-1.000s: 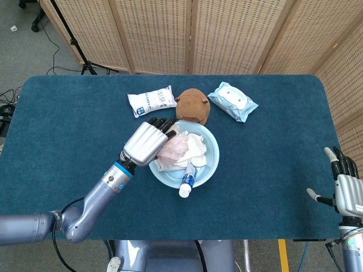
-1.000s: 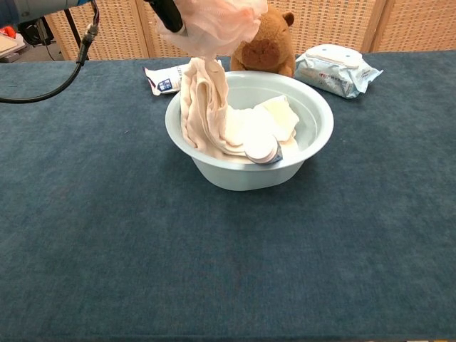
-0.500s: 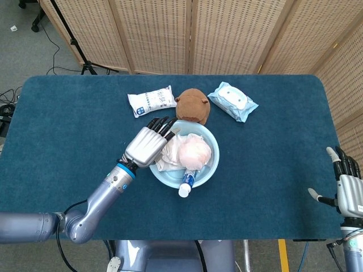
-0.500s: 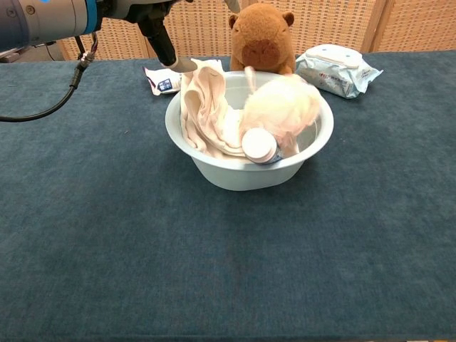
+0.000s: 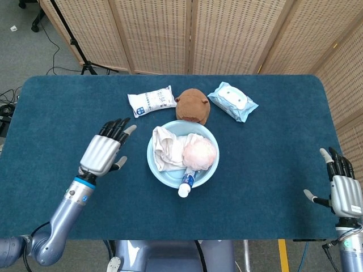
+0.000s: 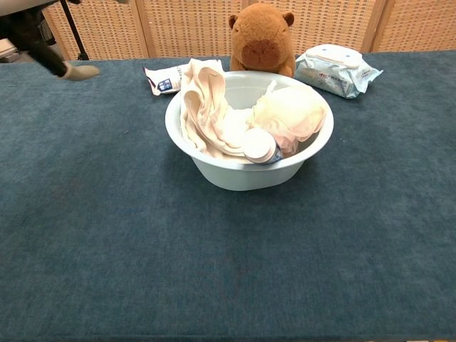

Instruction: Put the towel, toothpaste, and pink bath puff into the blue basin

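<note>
Underneath, teal table (image 5: 272, 147), wicker screens (image 5: 227, 34) behind.

One blue basin (image 5: 154, 164) holds one towel (image 5: 167, 148), one pink bath puff (image 5: 199, 152) and one toothpaste (image 5: 186, 182). Toward the table's far edge lie one plush toy (image 5: 191, 105) and two soft packets, a white one (image 5: 150, 101) and a blue one (image 5: 232, 101), perhaps both wipes.

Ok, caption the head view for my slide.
Towel, bath puff and toothpaste sit in the blue basin; left robot hand open beside it.
</note>
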Robot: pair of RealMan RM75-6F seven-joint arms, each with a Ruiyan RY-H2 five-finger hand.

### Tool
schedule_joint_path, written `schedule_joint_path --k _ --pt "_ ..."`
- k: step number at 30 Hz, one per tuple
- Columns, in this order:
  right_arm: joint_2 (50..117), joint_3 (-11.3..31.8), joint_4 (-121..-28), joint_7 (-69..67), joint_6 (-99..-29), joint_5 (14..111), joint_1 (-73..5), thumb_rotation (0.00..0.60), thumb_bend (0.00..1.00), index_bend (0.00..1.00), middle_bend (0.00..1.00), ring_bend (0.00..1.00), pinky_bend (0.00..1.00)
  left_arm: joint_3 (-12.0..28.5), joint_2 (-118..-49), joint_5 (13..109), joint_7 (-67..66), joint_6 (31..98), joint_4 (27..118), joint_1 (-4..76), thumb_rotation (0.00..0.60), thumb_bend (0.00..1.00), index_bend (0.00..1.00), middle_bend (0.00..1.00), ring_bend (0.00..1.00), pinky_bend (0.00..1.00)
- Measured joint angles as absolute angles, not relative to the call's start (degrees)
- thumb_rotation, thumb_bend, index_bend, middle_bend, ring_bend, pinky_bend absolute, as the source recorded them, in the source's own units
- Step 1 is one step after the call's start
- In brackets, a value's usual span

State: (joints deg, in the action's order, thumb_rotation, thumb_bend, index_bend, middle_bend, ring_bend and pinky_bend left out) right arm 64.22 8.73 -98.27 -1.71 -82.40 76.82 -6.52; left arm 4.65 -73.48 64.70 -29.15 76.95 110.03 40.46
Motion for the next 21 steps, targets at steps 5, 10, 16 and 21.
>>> schedule_joint_path --k 5,10,16,21 --pt "65.2 8.4 -97.8 -0.5 -82.3 77.9 -7.0 0.600 0.09 0.00 0.00 0.00 0.00 0.4 -73.6 72.4 -22.5 85.8 106.9 31.9 0.600 0.28 0.02 0.00 0.00 0.09" --pt "66.0 7.9 -97.8 1.8 -81.2 78.1 -7.6 0.600 0.09 0.00 0.00 0.00 0.00 -3.5 -73.9 76.3 -17.8 91.3 101.1 24.1 0.600 0.28 0.02 0.00 0.00 0.05" --pt "67.2 7.3 -97.5 4.7 -80.3 78.5 -8.4 0.600 0.09 0.00 0.00 0.00 0.00 -4.8 -73.9 77.7 -15.8 93.3 97.4 19.2 0.600 0.28 0.00 0.00 0.00 0.03" --pt "67.9 7.2 -97.4 5.5 -79.9 78.5 -8.9 0.600 0.09 0.00 0.00 0.00 0.00 -3.8 -73.6 78.4 -14.6 93.4 96.4 17.8 0.600 0.28 0.00 0.00 0.00 0.03"
